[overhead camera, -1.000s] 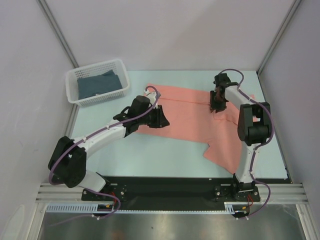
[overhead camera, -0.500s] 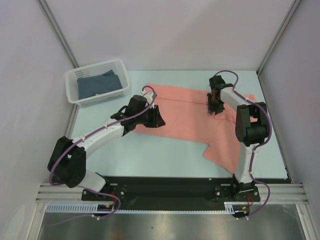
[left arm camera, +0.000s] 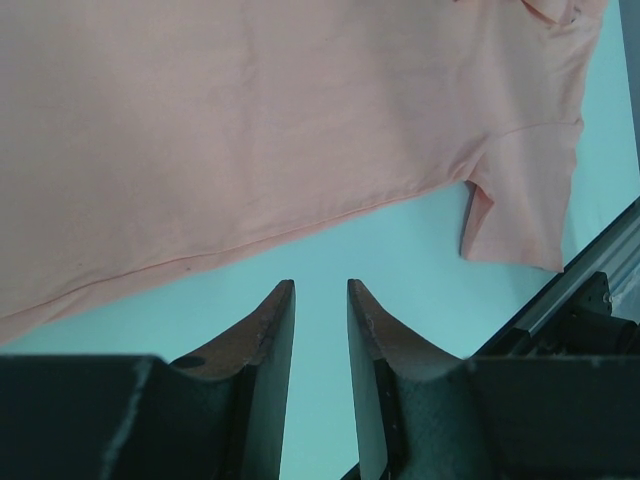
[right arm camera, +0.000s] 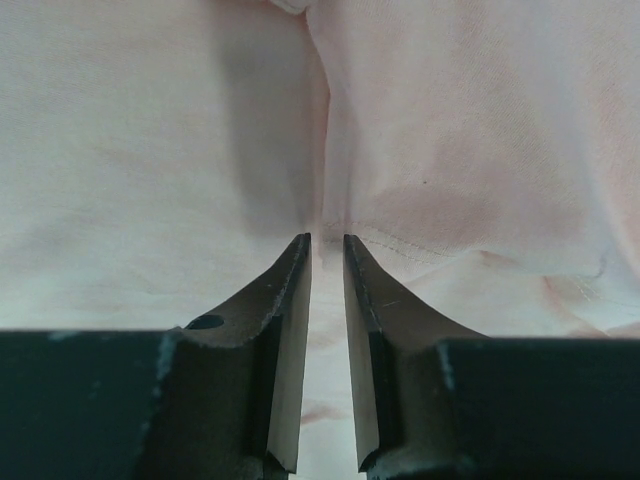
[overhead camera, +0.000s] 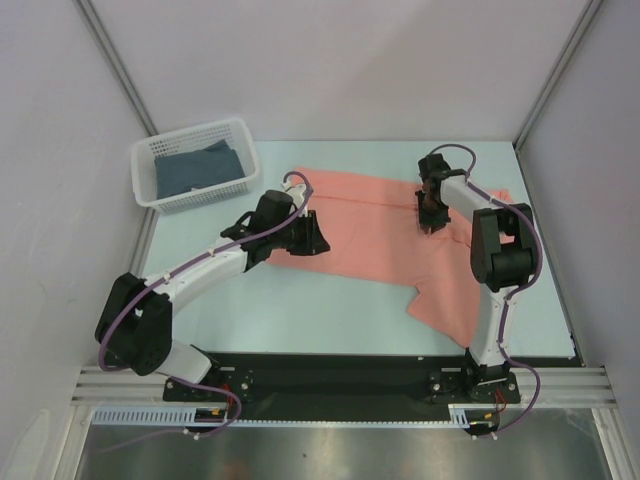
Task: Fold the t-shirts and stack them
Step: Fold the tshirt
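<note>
A salmon-pink t-shirt (overhead camera: 375,225) lies spread across the far half of the table, one sleeve trailing toward the front right. My left gripper (overhead camera: 322,240) hovers at its near left hem. In the left wrist view that gripper (left arm camera: 320,285) stands open by a narrow gap over bare table, the shirt (left arm camera: 250,130) just beyond its tips. My right gripper (overhead camera: 430,222) points down onto the shirt's right part. Its tips (right arm camera: 326,238) stand slightly apart astride a raised crease in the cloth (right arm camera: 150,130). A dark slate-blue t-shirt (overhead camera: 195,170) lies in the basket.
The white lattice basket (overhead camera: 190,133) stands at the far left corner. Pale blue table (overhead camera: 300,310) shows in front of the shirt. A black base plate and metal rail (overhead camera: 330,385) run along the near edge, and the enclosure's walls close in both sides.
The right gripper has barely shifted over the shirt and its jaws have narrowed. The left arm has barely moved.
</note>
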Controlling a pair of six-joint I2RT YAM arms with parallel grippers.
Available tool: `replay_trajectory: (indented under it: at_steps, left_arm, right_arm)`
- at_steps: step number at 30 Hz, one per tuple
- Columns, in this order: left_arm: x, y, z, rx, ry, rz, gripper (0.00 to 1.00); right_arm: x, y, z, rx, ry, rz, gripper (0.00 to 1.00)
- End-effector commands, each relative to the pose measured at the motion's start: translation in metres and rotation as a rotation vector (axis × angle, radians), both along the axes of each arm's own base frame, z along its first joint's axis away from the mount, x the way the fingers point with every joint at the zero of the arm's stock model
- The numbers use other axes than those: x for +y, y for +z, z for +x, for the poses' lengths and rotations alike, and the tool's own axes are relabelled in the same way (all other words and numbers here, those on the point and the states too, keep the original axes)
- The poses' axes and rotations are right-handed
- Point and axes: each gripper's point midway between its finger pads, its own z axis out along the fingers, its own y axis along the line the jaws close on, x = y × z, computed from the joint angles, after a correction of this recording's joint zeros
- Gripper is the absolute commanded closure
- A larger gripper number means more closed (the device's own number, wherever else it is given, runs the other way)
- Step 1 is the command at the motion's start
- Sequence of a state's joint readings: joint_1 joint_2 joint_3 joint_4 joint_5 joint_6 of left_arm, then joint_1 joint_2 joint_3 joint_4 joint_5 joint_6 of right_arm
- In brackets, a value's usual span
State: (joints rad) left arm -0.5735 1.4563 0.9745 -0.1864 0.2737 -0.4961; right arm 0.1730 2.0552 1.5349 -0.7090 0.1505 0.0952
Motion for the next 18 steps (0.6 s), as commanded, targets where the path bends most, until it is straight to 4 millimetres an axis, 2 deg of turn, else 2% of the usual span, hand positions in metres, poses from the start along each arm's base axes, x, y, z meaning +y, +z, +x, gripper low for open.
replay_trajectory:
  at_steps: [1, 10, 13, 18]
  left_arm:
    - [0.001, 0.015, 0.001, -0.043, -0.013, -0.025, 0.67]
    - [0.002, 0.012, 0.000, -0.032, -0.006, -0.024, 0.67]
    - [0.001, 0.012, 0.001, -0.032, -0.007, -0.027, 0.67]
    - [0.000, 0.013, 0.003, -0.034, -0.005, -0.028, 0.67]
  right_arm:
    - [-0.004, -0.003, -0.003, 0.015, 0.003, -0.023, 0.75]
    - [-0.005, -0.010, -0.016, 0.029, 0.000, -0.019, 0.71]
    - [-0.005, -0.009, -0.013, 0.027, -0.001, -0.023, 0.80]
    - [-0.006, 0.019, -0.003, -0.018, -0.019, -0.029, 0.92]
